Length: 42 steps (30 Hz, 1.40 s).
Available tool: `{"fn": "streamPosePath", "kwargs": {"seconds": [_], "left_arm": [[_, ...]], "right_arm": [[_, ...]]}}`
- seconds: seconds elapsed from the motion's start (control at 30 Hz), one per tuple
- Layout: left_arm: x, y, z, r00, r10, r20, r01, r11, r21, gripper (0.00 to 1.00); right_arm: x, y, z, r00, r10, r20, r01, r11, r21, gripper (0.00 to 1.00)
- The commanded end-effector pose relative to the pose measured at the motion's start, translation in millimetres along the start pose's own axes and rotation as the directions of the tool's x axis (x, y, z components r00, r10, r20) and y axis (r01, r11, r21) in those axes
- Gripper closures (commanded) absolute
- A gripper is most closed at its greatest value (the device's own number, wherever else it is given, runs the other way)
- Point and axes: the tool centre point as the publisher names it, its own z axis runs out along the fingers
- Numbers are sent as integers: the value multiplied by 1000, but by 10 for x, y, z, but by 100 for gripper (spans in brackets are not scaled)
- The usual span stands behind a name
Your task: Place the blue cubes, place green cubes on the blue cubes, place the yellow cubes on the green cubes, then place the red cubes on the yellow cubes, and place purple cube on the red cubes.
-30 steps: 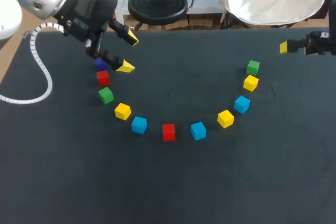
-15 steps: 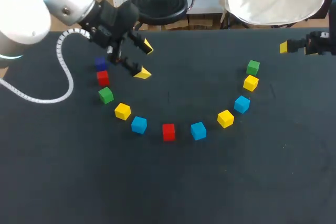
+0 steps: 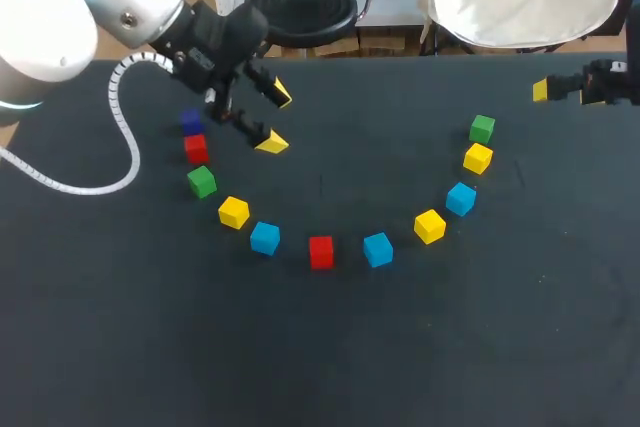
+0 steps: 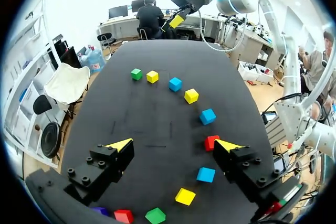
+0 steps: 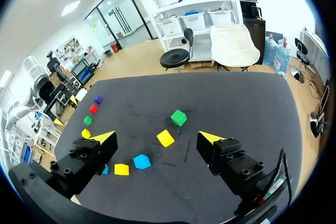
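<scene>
Overhead, a black tabletop (image 3: 320,367) carries eleven small cubes in a U-shaped arc. The left arm's jaws hang wide open and empty near the arc's left end. From that end: purple cube (image 3: 191,121), red cube (image 3: 196,148), green cube (image 3: 201,182), yellow cube (image 3: 233,212), blue cube (image 3: 265,238), middle red cube (image 3: 321,252), second blue cube (image 3: 377,249), second yellow cube (image 3: 430,226), third blue cube (image 3: 461,198), third yellow cube (image 3: 478,158), second green cube (image 3: 482,128). The right arm's jaws gape empty at the far right edge.

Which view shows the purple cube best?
The head view: the purple cube sits unobstructed at the arc's left end, next to a red cube. The left wrist view shows only a sliver of it under the left pincer; the right wrist view shows it whole but small and far.
</scene>
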Motion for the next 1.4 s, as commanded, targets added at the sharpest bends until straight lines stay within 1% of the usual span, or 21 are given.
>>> {"fn": "streamPosePath", "kwargs": {"seconds": [0.03,0.07,0.1,0.13,0.2,0.23,0.3,0.33,0.4,0.43,0.47,0.6,0.7,0.73,0.77,1.37,1.4], "left_arm": [[3,-5,1,1000,0,-1,0,1000,-2,0],[3,-5,1,1000,0,-1,0,1000,-2,0],[3,-5,1,1000,0,-1,0,1000,-2,0],[3,-5,1,1000,0,-1,0,1000,-2,0],[3,-5,1,1000,0,-1,0,1000,-2,0],[3,-5,1,1000,0,-1,0,1000,-2,0],[3,-5,1,1000,0,-1,0,1000,-2,0],[3,-5,1,1000,0,-1,0,1000,-2,0],[3,-5,1,1000,0,-1,0,1000,-2,0],[3,-5,1,1000,0,-1,0,1000,-2,0],[3,-5,1,1000,0,-1,0,1000,-2,0],[3,-5,1,1000,0,-1,0,1000,-2,0],[3,-5,1,1000,0,-1,0,1000,-2,0],[3,-5,1,1000,0,-1,0,1000,-2,0],[3,-5,1,1000,0,-1,0,1000,-2,0],[3,-5,1,1000,0,-1,0,1000,-2,0],[3,-5,1,1000,0,-1,0,1000,-2,0]], "right_arm": [[-263,326,26,977,-204,-59,202,978,-45,0],[-327,438,34,963,-250,-98,249,968,-23,0],[-370,536,32,951,-287,-115,287,958,-14,0],[-400,619,23,942,-318,-104,317,948,-22,0],[-425,809,16,908,-411,-85,406,911,-71,0],[-418,893,28,888,-451,-93,443,891,-94,0],[-374,1052,74,835,-533,-138,515,844,-149,0],[-341,1106,93,817,-553,-161,529,831,-169,0],[-272,1166,117,778,-595,-203,559,802,-210,0],[-232,1193,122,764,-608,-217,567,793,-224,0],[-196,1211,122,754,-615,-230,569,787,-238,0],[-28,1266,130,695,-660,-285,577,749,-325,0],[134,1275,148,653,-684,-325,570,726,-384,0],[187,1279,152,648,-689,-324,563,720,-405,0],[227,1270,152,658,-685,-314,549,721,-422,0],[227,1270,152,658,-685,-314,549,721,-422,0],[312,1395,231,629,-700,-338,538,706,-461,0]]}}
